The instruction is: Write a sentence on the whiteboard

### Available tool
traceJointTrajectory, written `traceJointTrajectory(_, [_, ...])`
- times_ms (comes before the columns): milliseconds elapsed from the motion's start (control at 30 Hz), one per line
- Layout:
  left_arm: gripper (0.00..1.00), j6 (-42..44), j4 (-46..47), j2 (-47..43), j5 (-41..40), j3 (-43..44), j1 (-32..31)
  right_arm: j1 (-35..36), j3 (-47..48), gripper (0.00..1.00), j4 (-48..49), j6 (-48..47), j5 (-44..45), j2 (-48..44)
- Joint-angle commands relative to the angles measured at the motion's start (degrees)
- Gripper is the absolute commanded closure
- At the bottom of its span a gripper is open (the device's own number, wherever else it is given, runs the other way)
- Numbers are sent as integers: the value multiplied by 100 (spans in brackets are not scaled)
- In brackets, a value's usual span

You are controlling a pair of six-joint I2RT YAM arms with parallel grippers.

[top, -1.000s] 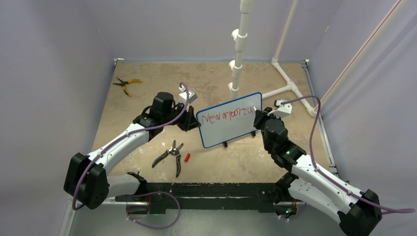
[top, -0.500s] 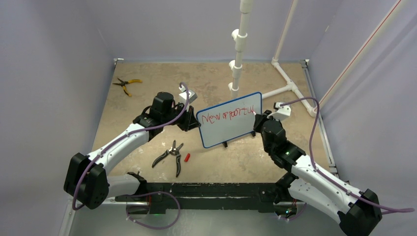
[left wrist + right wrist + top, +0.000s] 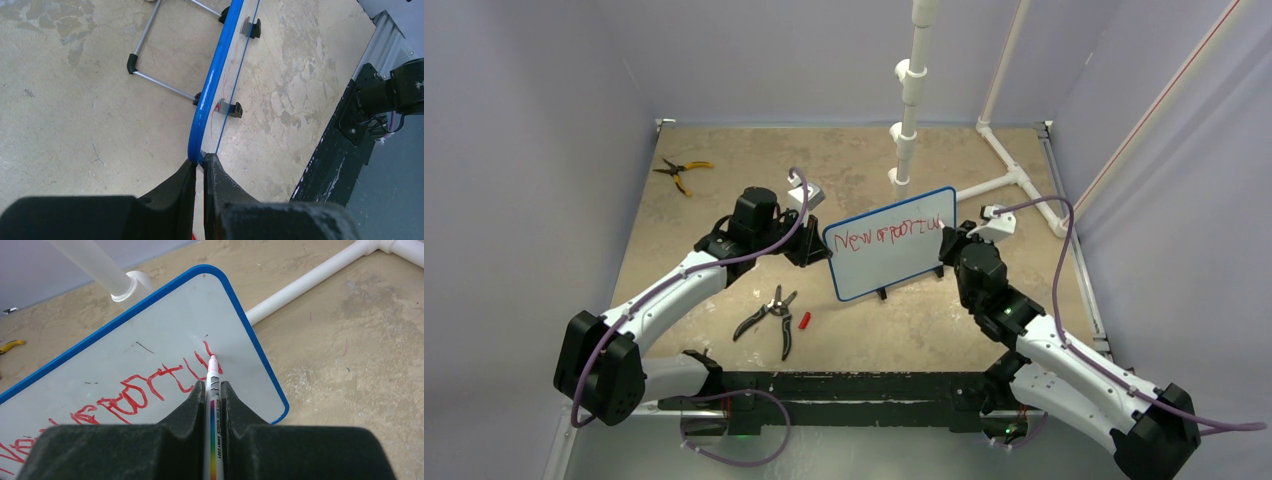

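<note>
The blue-framed whiteboard (image 3: 894, 262) stands upright at mid-table, also seen in the right wrist view (image 3: 150, 355) and edge-on in the left wrist view (image 3: 210, 95). One row of red sentence lettering (image 3: 886, 236) runs across its top (image 3: 135, 395). My left gripper (image 3: 816, 248) is shut on the board's left edge (image 3: 200, 162). My right gripper (image 3: 946, 243) is shut on a white marker (image 3: 212, 405). The marker's red tip (image 3: 212, 359) touches the board near its right edge, at the last stroke.
Black-handled pliers (image 3: 769, 318) and a small red cap (image 3: 804, 320) lie in front of the board. Yellow-handled pliers (image 3: 680, 170) lie at the far left. White PVC pipes (image 3: 909, 110) stand behind the board and run along the floor at right (image 3: 1014, 180).
My right gripper has shifted slightly with the marker and a further red stroke has appeared at the right end of the lettering. The left arm and board have not moved.
</note>
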Motion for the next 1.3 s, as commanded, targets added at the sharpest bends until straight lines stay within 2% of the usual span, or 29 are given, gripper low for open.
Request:
traceJointTrajectory(0, [100, 2, 242, -137, 30, -48, 0, -18, 238, 100, 403, -135, 57, 71])
traceJointTrajectory(800, [100, 0, 249, -120, 40, -44, -1, -114, 256, 100, 513, -342, 459, 160])
traceJointTrajectory(1267, [100, -17, 250, -136, 54, -48, 4, -253, 220, 100, 342, -207, 180, 139])
